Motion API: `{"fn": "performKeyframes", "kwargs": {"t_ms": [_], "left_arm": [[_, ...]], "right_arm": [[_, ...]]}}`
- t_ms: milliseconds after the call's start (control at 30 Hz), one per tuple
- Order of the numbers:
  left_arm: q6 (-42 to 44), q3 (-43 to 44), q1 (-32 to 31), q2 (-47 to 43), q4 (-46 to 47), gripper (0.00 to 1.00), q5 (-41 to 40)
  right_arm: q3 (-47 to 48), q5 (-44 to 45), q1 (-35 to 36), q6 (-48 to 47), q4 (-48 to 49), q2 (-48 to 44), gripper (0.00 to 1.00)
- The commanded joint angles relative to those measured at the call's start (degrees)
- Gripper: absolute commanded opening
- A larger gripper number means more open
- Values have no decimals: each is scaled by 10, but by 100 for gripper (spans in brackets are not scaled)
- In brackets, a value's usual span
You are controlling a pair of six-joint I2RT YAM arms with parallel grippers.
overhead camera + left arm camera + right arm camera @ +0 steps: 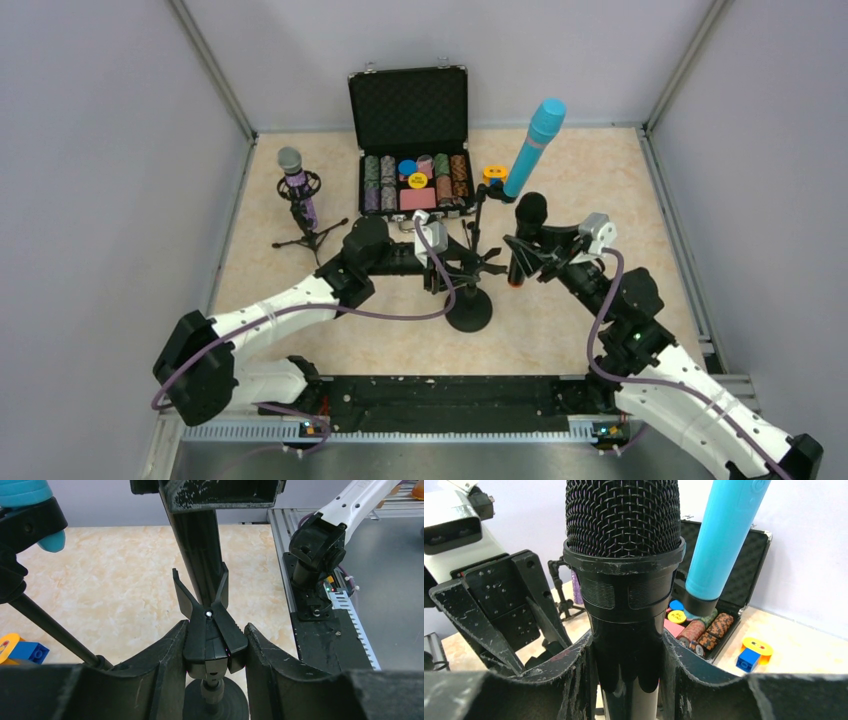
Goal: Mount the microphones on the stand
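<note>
Now the right end effector (629, 680) clasps the black microphone (624, 555) upright, its shaft beside the prongs of the stand clip (210, 625), which the left end effector (214, 637) pinches.

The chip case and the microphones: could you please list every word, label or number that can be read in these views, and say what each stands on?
No text can be read with certainty.
Yellow disc in the chip case: dark print that seems to read "BIG BLIND".
Black microphone: no print visible.
Cyan microphone: no legible print.
</note>
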Motion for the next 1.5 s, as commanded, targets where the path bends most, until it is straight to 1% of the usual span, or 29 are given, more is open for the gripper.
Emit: {"fn": "performKeyframes", "kwargs": {"t_ms": [0,167,267,433,667,700,733,767,800,833,867,933,1033,1200,1233,1267,1467], "left_arm": [[9,-6,-3,10,4,0,35],[12,-6,-3,29,12,0,54],[21,-4,-2,40,-1,0,60],[32,-11,-2,48,-4,0,64],[52,-25,-2,54,-6,0,57],[54,-26,-2,55,-7,5,54],[55,-27,-2,55,-8,16,50],[57,-28,-2,56,-9,29,46],[56,-31,-2,55,-10,46,39],[55,-33,-2,54,-7,55,33],[54,-37,-2,51,3,61,27],[51,-48,-2,46,24,70,16],[48,-56,-2,39,46,78,5],[29,-51,-2,35,59,84,-4],[21,-52,-2,33,63,93,-6],[17,-53,-2,30,67,98,-7],[10,-62,-2,2,78,99,-21]], "right_arm": [[-25,-21,0,20,92,-19,0],[-54,-33,0,27,125,-22,0],[-67,-20,1,27,136,-31,0],[-83,-4,1,23,147,-42,0],[-105,-9,0,23,174,-50,0],[-107,-9,1,23,176,-51,0],[-109,-9,0,22,178,-52,0],[-109,-10,0,23,178,-52,0],[-111,-12,1,22,179,-54,0],[-111,-15,1,22,179,-54,0],[-111,-15,1,23,179,-54,0],[-112,-17,0,22,177,-54,0],[-113,-18,0,22,176,-56,0],[-116,-17,1,22,176,-60,0],[-116,-16,1,22,175,-61,0],[-117,-16,1,21,173,-62,0],[-115,-16,0,21,167,-70,0]]}}
